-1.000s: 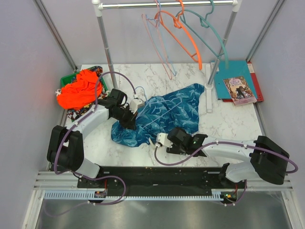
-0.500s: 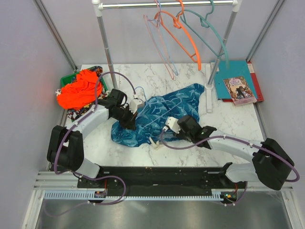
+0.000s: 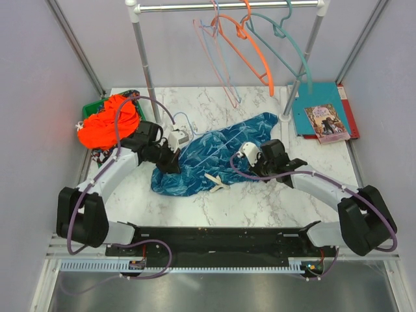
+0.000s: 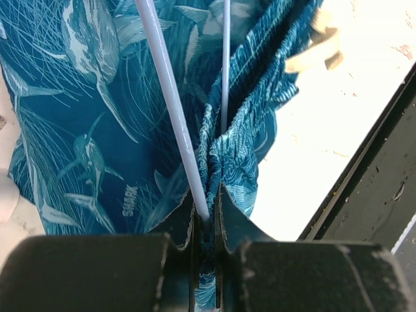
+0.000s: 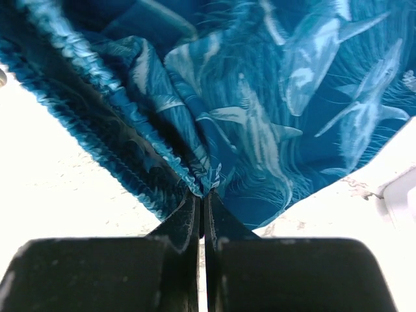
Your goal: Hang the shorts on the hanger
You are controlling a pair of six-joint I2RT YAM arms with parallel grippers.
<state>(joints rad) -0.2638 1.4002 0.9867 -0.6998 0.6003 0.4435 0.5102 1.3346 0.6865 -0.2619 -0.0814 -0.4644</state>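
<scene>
The dark-blue printed shorts [image 3: 218,156] lie spread on the marble table between my two arms. The pale lavender hanger [image 3: 201,142] lies across them, its thin rods [image 4: 166,84] running over the fabric in the left wrist view. My left gripper [image 3: 170,160] is at the shorts' left edge, shut [image 4: 207,195] on a hanger rod together with a bunched fold of fabric. At the right edge my right gripper [image 3: 251,162] is shut [image 5: 203,194] on the gathered waistband of the shorts [image 5: 260,97]. The cream drawstring [image 3: 216,182] trails onto the table at the front.
A clothes rail at the back carries a pink hanger [image 3: 218,58], an orange hanger [image 3: 252,55] and a teal hanger [image 3: 292,52]. Its right post base [image 3: 284,133] stands beside the shorts. An orange garment [image 3: 107,123] fills a green bin at left. Books [image 3: 323,118] lie at right.
My right gripper has travelled from the front of the shorts up to their right edge and shut on the fabric. The left arm has shifted a little left.
</scene>
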